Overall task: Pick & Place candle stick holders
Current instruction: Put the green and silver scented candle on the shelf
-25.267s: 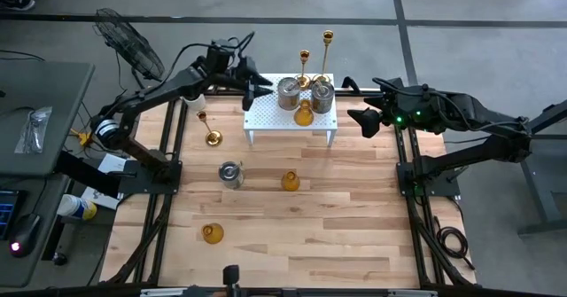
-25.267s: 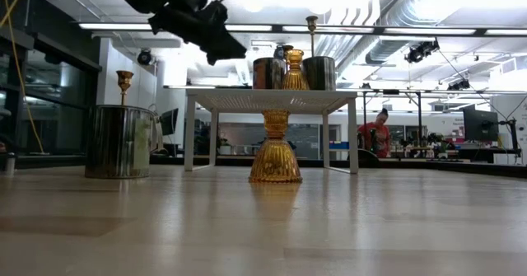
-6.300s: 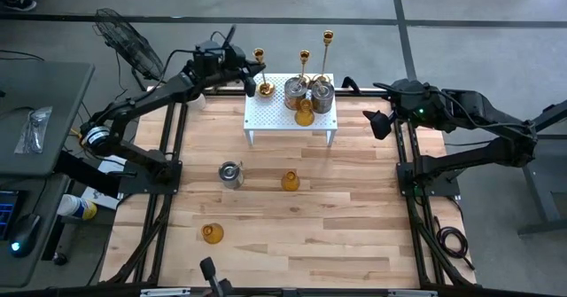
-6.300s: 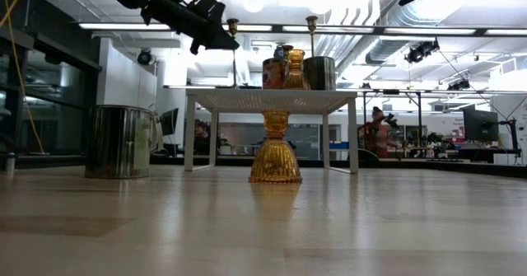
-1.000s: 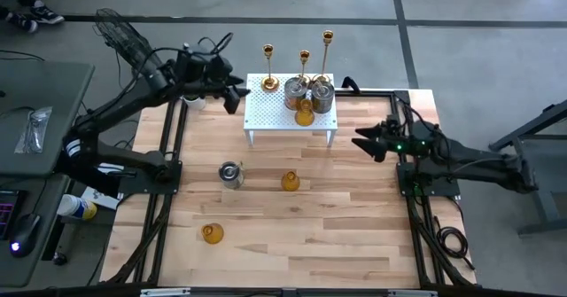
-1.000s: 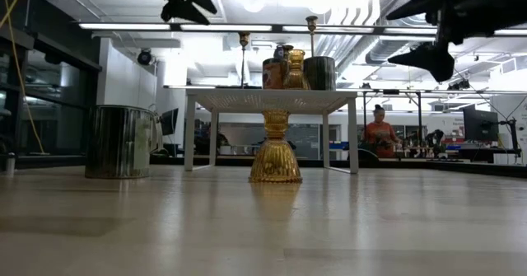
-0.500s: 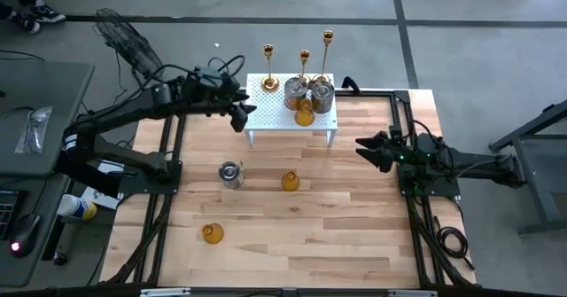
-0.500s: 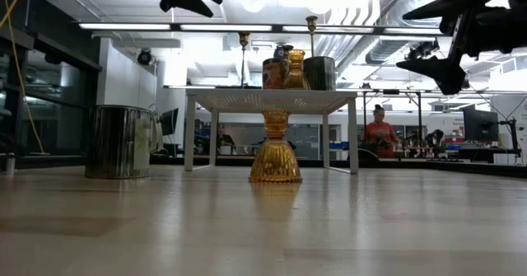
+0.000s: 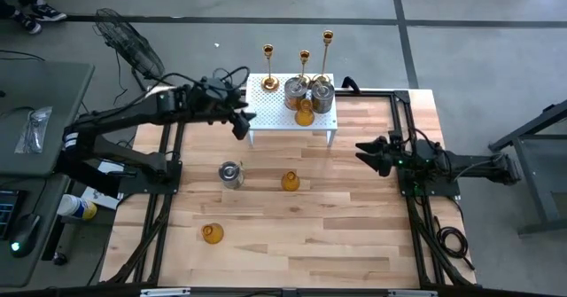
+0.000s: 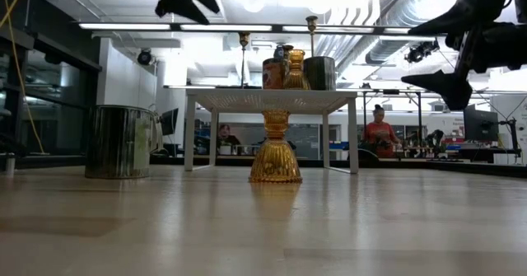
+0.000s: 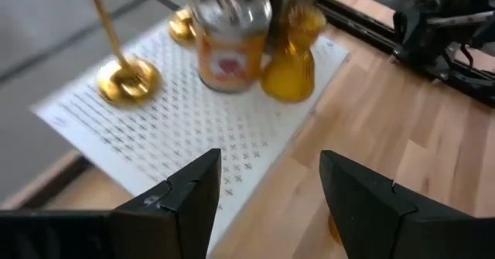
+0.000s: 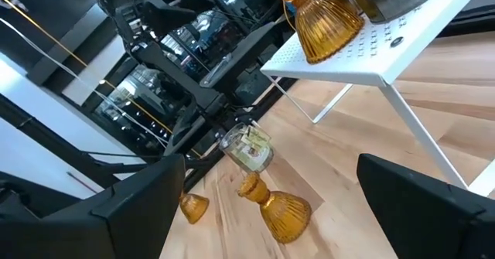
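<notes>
Nearest the front edge of the surface point(image 9: 337, 235) sits one amber glass holder point(image 9: 212, 233), alone and well apart from everything else. Farther in, a silver cup point(image 9: 230, 173) and a second amber holder point(image 9: 290, 182) stand near each other in the middle of the wood. These three look like the pieces left to move. Beyond them the left gripper point(image 9: 241, 121) hangs just beside the left end of the white rack point(image 9: 266, 111), its jaws partly open with nothing between them. The right gripper point(image 9: 365, 151) is out over the right side of the surface, clear of the rack, its jaws spread wide and also empty. The step in hand therefore reads as the gap between placements, with neither arm carrying anything. The next move probably calls for one arm to come down over a holder in the middle, most likely the silver cup on the left arm's side, and to close around its body without tipping it. Farthest back, the rack carries six holders: three gold sticks point(image 9: 268, 82) along its rear edge, two silver cups point(image 9: 293, 93) and one amber one point(image 9: 304, 113) bunched close in front of them. That makes three gold, three silver and three amber, nine in all.
</notes>
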Tool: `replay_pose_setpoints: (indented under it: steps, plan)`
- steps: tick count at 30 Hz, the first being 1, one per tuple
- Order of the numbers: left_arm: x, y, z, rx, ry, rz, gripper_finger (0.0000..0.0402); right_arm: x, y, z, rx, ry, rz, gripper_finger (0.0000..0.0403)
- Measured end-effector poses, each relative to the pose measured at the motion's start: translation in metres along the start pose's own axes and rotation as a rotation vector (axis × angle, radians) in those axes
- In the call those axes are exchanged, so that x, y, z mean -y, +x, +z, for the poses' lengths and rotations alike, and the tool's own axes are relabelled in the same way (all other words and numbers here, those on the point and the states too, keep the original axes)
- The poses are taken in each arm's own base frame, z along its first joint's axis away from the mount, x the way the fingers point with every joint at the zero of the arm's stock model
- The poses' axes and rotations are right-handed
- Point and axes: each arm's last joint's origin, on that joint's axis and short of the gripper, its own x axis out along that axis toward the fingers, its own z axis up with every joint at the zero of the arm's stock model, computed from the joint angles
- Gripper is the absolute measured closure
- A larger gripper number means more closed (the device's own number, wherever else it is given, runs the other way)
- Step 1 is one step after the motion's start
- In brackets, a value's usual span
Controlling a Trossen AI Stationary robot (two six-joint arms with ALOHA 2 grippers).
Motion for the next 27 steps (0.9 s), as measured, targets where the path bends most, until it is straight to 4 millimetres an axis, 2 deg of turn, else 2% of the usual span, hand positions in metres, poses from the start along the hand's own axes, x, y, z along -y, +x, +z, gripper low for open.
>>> replay_pose_setpoints:
  steps: [8,12,20,27]
  plan:
    - [-0.005,0.027,-0.043,0.052,-0.111,-0.120,0.0185,0.004,0.000,-0.004,-0.038,-0.028,-0.035,0.0027]
    - [-0.009,0.028,-0.056,0.104,-0.150,-0.156,0.0185,0.006,0.000,-0.006,-0.069,-0.037,-0.064,0.0027]
    - [-0.014,-0.001,-0.055,0.162,-0.076,-0.221,0.0185,0.007,0.001,-0.008,-0.085,-0.047,-0.074,0.0027]
    - [-0.027,-0.031,-0.069,0.121,0.028,-0.130,0.0185,0.007,0.001,-0.008,-0.088,-0.048,-0.077,0.0027]
